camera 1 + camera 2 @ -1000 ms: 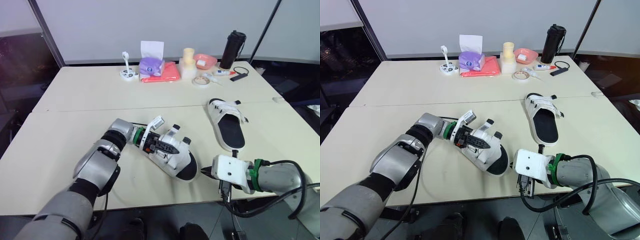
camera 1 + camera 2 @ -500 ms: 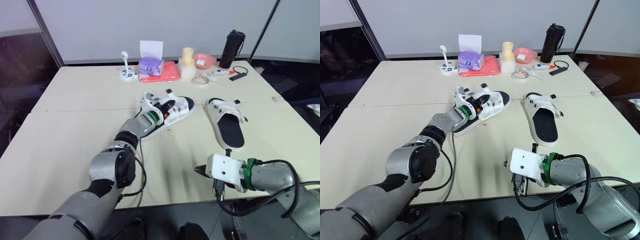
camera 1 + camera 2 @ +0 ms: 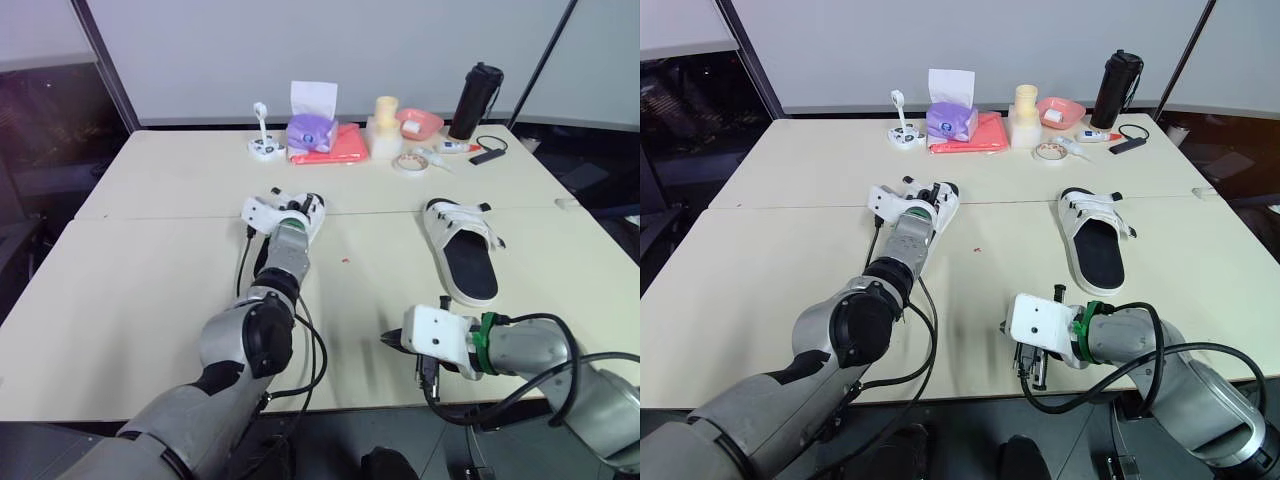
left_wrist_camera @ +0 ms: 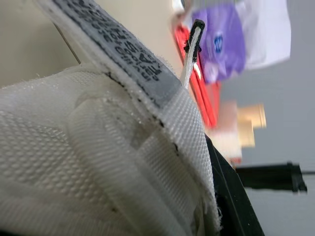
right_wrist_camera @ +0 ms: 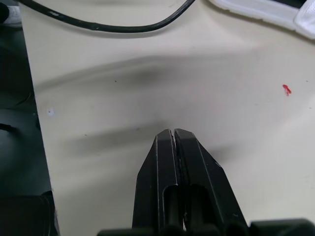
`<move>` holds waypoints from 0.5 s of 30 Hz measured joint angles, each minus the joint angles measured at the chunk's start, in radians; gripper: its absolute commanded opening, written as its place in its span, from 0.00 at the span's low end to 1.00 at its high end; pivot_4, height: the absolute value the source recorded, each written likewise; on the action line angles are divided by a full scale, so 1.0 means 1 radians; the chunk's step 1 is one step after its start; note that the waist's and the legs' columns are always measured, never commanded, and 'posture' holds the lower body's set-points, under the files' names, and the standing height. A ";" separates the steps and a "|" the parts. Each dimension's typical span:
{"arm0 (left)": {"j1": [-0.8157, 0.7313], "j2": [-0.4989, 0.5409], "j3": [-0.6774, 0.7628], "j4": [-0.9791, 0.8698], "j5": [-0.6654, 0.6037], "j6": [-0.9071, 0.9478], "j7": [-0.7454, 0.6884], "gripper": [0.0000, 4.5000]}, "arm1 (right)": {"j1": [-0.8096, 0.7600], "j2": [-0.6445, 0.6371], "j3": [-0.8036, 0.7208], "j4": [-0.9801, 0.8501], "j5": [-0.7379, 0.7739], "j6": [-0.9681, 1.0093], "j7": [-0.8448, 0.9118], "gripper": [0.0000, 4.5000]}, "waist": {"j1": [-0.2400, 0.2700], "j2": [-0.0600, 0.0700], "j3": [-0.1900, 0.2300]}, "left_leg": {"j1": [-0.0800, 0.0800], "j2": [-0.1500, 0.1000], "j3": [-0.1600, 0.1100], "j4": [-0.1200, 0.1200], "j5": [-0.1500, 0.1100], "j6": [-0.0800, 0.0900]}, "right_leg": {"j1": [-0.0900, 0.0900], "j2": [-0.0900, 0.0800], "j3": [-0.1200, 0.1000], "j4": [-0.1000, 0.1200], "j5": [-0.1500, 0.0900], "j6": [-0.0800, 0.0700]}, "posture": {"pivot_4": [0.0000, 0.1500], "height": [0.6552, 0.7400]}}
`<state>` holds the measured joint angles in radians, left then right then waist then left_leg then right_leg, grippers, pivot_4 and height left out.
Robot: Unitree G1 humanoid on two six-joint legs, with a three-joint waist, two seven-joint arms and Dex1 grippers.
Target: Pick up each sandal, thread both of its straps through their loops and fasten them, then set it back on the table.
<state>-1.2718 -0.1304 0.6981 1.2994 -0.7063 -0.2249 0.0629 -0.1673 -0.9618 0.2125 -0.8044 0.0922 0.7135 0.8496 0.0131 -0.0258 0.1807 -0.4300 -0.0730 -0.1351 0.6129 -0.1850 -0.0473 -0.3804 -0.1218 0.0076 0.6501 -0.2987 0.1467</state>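
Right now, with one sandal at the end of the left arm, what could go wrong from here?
The sandal is stretched far out at the left gripper, while the right gripper, jaws shut, hangs near the front edge of the table: threading may stall. The loose black cable lies across its path and could snag.

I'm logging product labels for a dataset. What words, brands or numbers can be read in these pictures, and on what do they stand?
Grey tab on the sandal: two lines of dark print, too blurred and tilted to quote.
Purple pack: a small blue-and-white mark, too small to read.
Black bottle: no lettering can be made out.
No text can be read for certain.
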 measured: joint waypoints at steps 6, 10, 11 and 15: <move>0.009 0.000 0.000 0.009 0.008 -0.007 -0.019 0.63 | -0.004 0.000 0.008 0.000 0.000 0.000 0.000 0.00 | -0.001 0.000 0.000 | 0.000 0.000 0.000 0.000 0.000 0.000 | 0.000 0.000 0.000 0.000 0.000 0.000 | 1.00 1.00; 0.011 0.007 -0.008 -0.001 0.017 0.041 -0.080 0.99 | -0.010 0.004 0.016 0.006 0.000 -0.005 0.001 0.00 | -0.001 0.000 0.000 | 0.000 0.000 0.000 0.000 0.000 0.000 | 0.001 0.000 0.000 0.000 0.000 0.000 | 1.00 1.00; 0.014 0.009 -0.015 -0.007 0.020 0.056 -0.097 0.99 | -0.011 0.005 0.017 0.007 0.000 -0.006 0.001 0.00 | -0.001 0.000 0.000 | 0.000 0.000 0.000 0.000 0.000 0.000 | 0.001 0.000 0.000 0.000 0.000 0.000 | 1.00 1.00; 0.063 0.028 -0.067 -0.045 0.051 0.178 -0.203 0.99 | -0.024 0.008 0.023 0.026 -0.001 -0.029 0.004 0.00 | -0.003 0.000 0.000 | 0.000 0.000 0.000 0.000 0.000 0.000 | 0.001 0.000 0.000 0.000 0.000 0.000 | 1.00 1.00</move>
<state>-1.2092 -0.1024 0.6307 1.2546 -0.6555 -0.0465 -0.1397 -0.1910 -0.9539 0.2354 -0.7781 0.0911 0.6848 0.8535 0.0102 -0.0254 0.1805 -0.4295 -0.0730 -0.1354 0.6130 -0.1849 -0.0473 -0.3797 -0.1215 0.0073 0.6503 -0.2986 0.1467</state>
